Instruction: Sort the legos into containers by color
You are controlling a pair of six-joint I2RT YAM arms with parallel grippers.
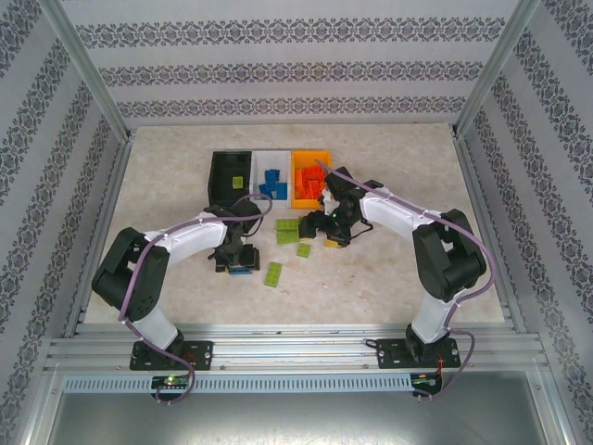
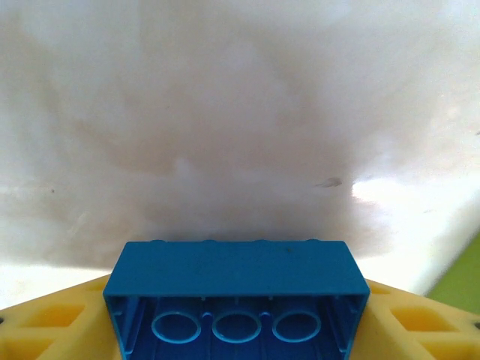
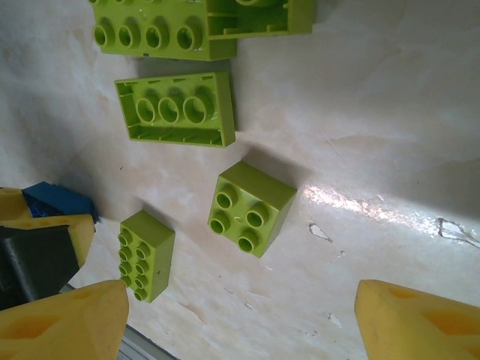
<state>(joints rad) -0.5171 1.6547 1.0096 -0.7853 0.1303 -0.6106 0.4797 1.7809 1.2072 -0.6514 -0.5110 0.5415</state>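
My left gripper is shut on a blue lego, which sits hollow side toward the camera between the yellow fingers, low over the table. The same blue lego is held in front of the black bin. My right gripper hangs open over loose lime green legos: a square one, a long one and an upturned one. The white bin holds blue legos, and the orange bin holds orange-red ones. One green lego lies in the black bin.
More green legos lie on the table between the arms. The three bins stand in a row at mid-table. Patterned walls and a metal frame enclose the table.
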